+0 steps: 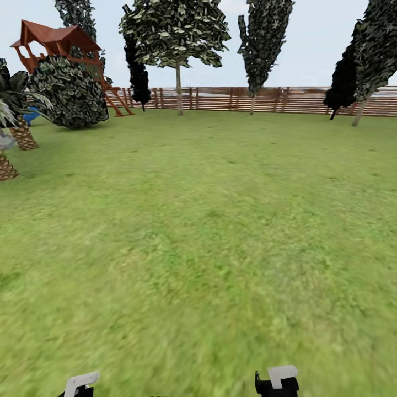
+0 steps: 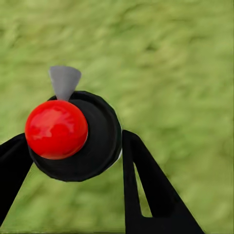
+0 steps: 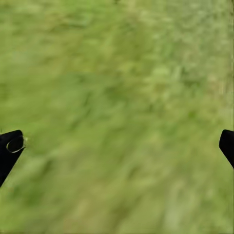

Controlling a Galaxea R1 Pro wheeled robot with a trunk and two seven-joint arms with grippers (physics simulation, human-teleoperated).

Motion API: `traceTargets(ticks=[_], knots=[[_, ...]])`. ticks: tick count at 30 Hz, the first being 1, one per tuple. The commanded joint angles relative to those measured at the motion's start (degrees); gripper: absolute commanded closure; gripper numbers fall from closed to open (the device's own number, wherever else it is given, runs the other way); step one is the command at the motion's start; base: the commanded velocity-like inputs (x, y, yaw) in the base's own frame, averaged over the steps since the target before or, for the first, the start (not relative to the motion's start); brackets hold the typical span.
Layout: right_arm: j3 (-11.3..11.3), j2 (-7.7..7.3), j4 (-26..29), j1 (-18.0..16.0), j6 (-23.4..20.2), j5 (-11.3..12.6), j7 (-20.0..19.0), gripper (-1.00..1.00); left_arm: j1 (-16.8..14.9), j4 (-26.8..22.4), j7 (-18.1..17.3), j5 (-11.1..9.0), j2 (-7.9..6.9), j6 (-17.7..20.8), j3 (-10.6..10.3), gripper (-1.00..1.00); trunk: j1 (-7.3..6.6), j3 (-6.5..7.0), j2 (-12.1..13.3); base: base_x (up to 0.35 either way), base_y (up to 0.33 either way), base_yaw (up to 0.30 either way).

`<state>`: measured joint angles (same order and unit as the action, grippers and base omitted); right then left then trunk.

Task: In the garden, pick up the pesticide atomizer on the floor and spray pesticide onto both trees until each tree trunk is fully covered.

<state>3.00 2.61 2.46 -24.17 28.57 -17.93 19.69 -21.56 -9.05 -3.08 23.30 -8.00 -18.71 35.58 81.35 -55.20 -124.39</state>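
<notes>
Both arms are cut off at the bottom edge of the head view, each showing a white bracket and a bit of black. The left tool [image 2: 73, 161] is clenched on the atomizer [image 2: 78, 136]: in the left wrist view its two black fingers [image 2: 146, 185] press against the black round body from either side, the red top [image 2: 56, 129] faces the camera and a grey nozzle [image 2: 64, 82] sticks out past it, with blurred grass behind. The bottle's lower part is hidden by its own top. The right tool [image 3: 117, 146] is released, its two fingertips [image 3: 10, 148] wide apart at the picture's edges over grass. Far across the lawn [image 1: 209, 220], by the slat fence [image 1: 275, 99], stand trees: one with a pale bare trunk [image 1: 179, 91], another slimmer one [image 1: 252, 102]. Two scaly palm trunks [image 1: 23, 137] are cut off on the left, near a round bush [image 1: 69, 94] and a red-roofed playhouse [image 1: 55, 41].
</notes>
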Motion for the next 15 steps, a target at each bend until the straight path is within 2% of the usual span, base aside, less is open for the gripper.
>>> traceTargets(ticks=[1,7,15], knots=[[-0.01,0.0,0.0,0.0,0.0,0.0,0.0,-1.0,0.01,0.0,0.0,-0.01,0.0,0.02,0.02,1.0,0.0,0.0,0.0,0.072,0.002,0.283],[-0.01,-0.01,0.0,0.0,0.0,0.0,0.0,-1.0,-0.01,0.0,0.0,-0.01,0.0,0.08,0.02,1.0,0.0,0.0,0.0,0.278,0.0,0.277],[-0.01,-0.2,-0.06,0.0,-0.02,-0.17,-0.15,-1.0,0.03,-0.04,0.0,-0.26,0.0,0.06,0.02,1.0,0.0,0.0,0.0,0.337,0.0,0.033]])
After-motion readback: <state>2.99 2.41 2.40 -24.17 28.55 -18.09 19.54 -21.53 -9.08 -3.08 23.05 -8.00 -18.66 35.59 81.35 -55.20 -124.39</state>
